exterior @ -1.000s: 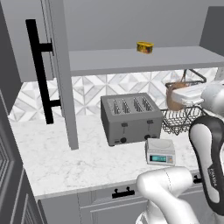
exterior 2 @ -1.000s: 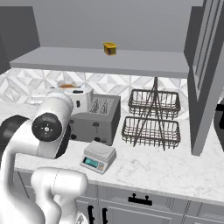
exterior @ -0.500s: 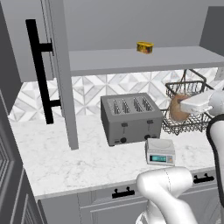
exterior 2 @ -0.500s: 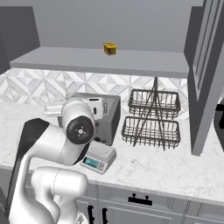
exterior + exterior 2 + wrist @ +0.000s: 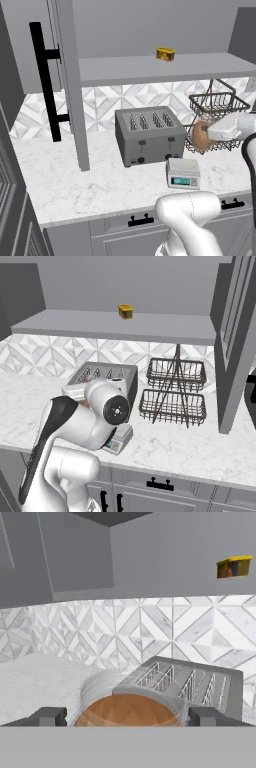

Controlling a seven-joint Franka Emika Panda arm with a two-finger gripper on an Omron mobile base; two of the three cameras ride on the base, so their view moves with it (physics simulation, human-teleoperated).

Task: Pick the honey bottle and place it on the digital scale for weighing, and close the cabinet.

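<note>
Holding honey bottle (image 5: 127, 711) in gripper (image 5: 125, 716).

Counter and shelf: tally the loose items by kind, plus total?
Toaster: 1
Digital scale: 1
Wire basket rack: 1
Honey bottle, between the fingers of the gripper: 1
Yellow container on the shelf: 1
Total: 5
</note>
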